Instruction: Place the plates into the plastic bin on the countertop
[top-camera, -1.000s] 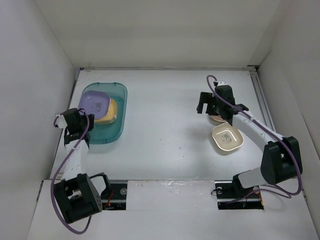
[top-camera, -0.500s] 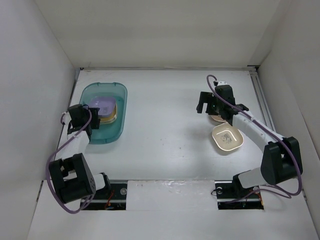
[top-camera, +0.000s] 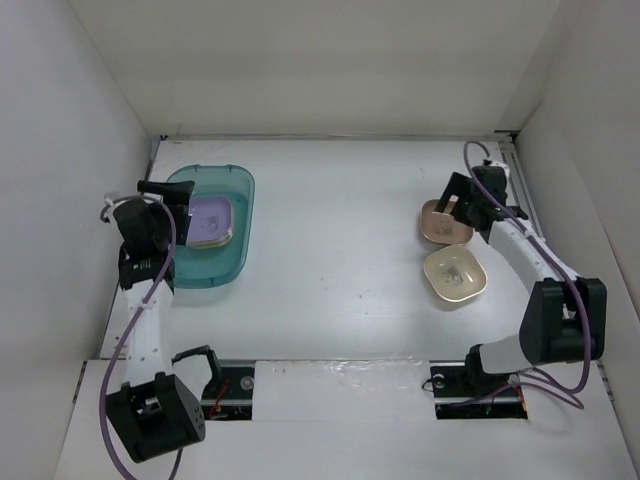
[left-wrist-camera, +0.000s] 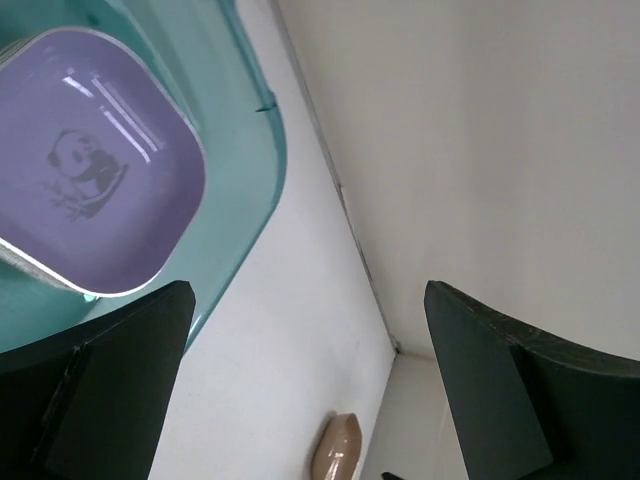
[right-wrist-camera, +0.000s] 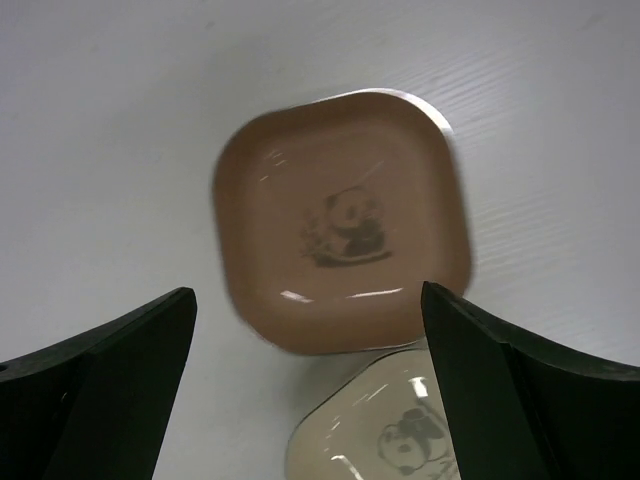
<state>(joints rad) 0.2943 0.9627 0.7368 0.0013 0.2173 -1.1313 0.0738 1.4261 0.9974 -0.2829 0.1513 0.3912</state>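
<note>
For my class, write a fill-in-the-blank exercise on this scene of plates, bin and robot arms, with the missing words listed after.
The top plate in the plastic bin is ____. The right gripper, jaws open, hangs over the ____ plate. Its neighbour, the cream plate, bears a ____ motif at its centre. Outside the bin, ____ plates lie on the countertop.
Missing words: purple; brown; panda; two.
</note>
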